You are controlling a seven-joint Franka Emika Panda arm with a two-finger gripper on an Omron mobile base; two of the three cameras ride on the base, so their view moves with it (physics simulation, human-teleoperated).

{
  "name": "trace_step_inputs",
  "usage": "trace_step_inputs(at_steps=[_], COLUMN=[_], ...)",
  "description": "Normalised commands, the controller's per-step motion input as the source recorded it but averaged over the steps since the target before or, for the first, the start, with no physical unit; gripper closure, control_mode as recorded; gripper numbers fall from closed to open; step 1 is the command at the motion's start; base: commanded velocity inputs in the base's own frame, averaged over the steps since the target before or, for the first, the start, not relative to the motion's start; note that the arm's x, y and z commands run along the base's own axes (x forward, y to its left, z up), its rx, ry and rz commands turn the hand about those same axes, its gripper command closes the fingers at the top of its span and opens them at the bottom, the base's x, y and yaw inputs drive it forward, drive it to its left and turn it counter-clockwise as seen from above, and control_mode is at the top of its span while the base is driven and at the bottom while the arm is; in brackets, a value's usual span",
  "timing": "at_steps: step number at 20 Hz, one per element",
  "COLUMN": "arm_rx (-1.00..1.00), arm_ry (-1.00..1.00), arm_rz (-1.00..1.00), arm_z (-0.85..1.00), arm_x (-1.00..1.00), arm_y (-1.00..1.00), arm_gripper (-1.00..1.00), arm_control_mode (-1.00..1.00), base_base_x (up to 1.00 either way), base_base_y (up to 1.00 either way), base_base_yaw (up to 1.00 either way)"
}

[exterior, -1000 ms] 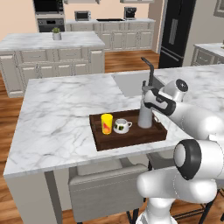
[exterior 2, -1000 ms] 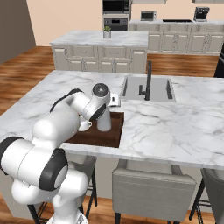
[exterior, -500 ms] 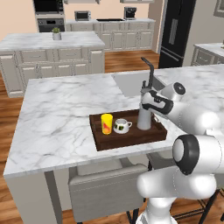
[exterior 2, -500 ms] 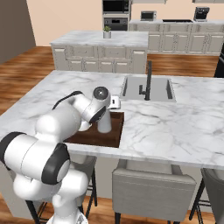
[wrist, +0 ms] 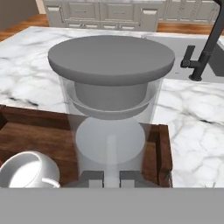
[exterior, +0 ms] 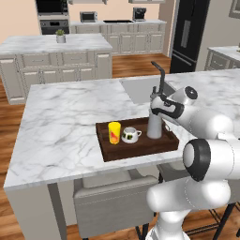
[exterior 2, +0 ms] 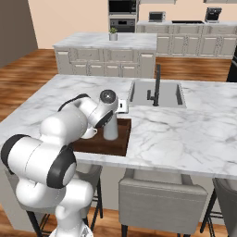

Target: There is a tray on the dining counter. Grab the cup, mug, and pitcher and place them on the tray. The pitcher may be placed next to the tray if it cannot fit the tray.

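The white marble surface (exterior: 70, 122) with its inset sink (exterior 2: 155, 92) and black faucet (exterior: 159, 77) carries the dark wooden tray (exterior: 136, 147) near its front edge. On the tray the tall grey pitcher (exterior: 154, 125) stands upright at the sink-side end, the white mug (exterior: 131, 135) sits beside it, and the yellow cup (exterior: 114, 132) is just beyond the mug. The claw (wrist: 111, 177) is clenched high on the pitcher, its two tips nearly together against the clear body.

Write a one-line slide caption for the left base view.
Gripper shut on the grey pitcher, standing upright in the wooden tray beside the white mug and yellow cup.
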Motion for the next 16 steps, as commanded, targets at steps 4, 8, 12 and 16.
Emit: trace_step_inputs(at_steps=[4,8,12,16], arm_rx=[0.00,0.00,0.00,0.00], arm_ry=[0.00,0.00,0.00,0.00], arm_rz=[0.00,0.00,0.00,0.00], arm_z=[-0.01,0.00,0.00,0.00], arm_x=[0.00,0.00,0.00,0.00], arm_y=[0.00,0.00,0.00,0.00], arm_gripper=[1.00,-1.00,-1.00,-1.00], arm_control_mode=[-1.00,-1.00,-1.00,-1.00], base_base_x=[0.00,0.00,0.00,0.00], base_base_y=[0.00,0.00,0.00,0.00], base_base_yaw=[0.00,0.00,0.00,0.00])
